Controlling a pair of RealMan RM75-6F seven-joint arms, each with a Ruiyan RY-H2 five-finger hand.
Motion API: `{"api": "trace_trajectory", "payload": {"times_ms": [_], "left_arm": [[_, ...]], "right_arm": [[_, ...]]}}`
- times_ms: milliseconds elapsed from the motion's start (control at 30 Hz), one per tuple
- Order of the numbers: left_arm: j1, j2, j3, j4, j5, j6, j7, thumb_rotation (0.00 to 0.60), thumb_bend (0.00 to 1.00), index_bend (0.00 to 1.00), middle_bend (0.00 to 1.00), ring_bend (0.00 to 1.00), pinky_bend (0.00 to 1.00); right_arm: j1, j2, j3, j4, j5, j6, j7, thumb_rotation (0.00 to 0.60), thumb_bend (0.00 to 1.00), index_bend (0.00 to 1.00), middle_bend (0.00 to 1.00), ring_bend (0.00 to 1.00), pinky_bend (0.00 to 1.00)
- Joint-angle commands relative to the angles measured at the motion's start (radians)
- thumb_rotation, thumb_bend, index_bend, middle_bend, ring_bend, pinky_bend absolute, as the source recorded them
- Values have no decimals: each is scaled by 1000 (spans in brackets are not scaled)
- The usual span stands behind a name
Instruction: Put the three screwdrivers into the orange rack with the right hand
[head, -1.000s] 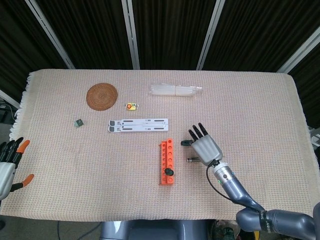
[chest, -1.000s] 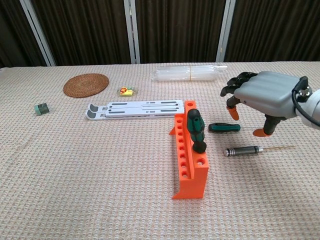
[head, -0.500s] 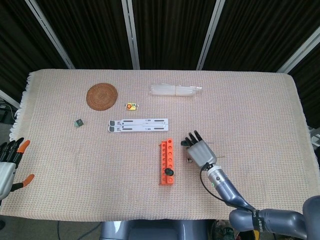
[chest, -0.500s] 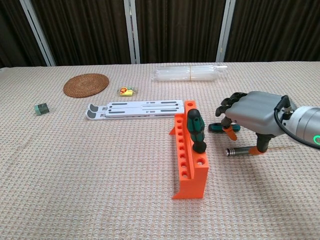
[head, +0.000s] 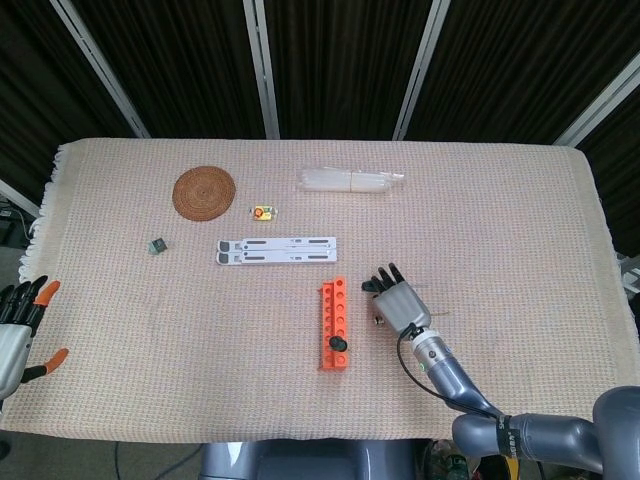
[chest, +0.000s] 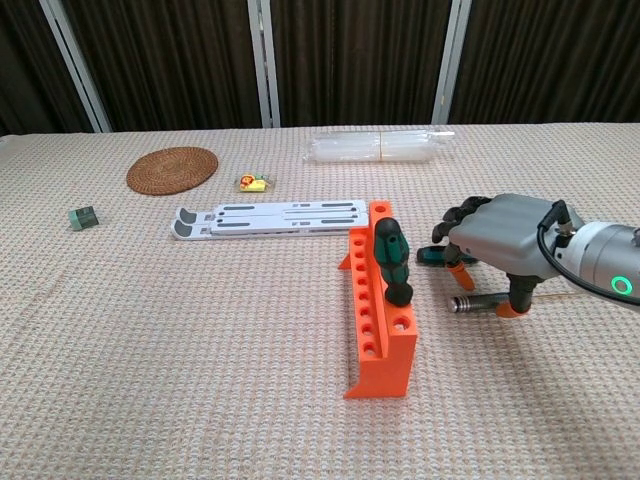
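Right robot hand (chest: 497, 243), fingers curling down over two loose screwdrivers (chest: 478, 301) with no grip visible yet, is risking nudging them away across the tabletop (chest: 200, 350).

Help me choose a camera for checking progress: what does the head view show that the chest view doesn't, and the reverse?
Only the head view shows the left hand, open at the table's left edge, and the whole cloth-covered table. Only the chest view shows from the side that one green-handled screwdriver stands in the orange rack, and that the right hand has its fingers down over a second green-handled screwdriver and a metal-handled screwdriver lying on the cloth. Both show the rack, right hand, woven coaster and white stand.
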Motion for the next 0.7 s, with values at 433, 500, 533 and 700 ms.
{"api": "trace_trajectory", "payload": {"times_ms": [433,500,533,700], "left_arm": [[1,3,2,-1,-5,-4,1,600,204,21,0,0,0],[0,4,2,-2,-4,-4,1,600,205,20,0,0,0],[0,4,1,-2,-5,-4,1,600,205,19,0,0,0],[-1,4,1,-2,-4,-5,1,600,206,14,0,0,0]], "right_arm": [[15,-28,-11,38,16,-4,24,600,224,521,118,0,0],[16,-29,-13,39,16,-4,26,600,236,527,122,0,0],[16,-29,-14,40,16,-3,28,600,242,530,124,0,0],[18,-30,-17,41,17,-1,36,600,305,552,137,0,0]]}}
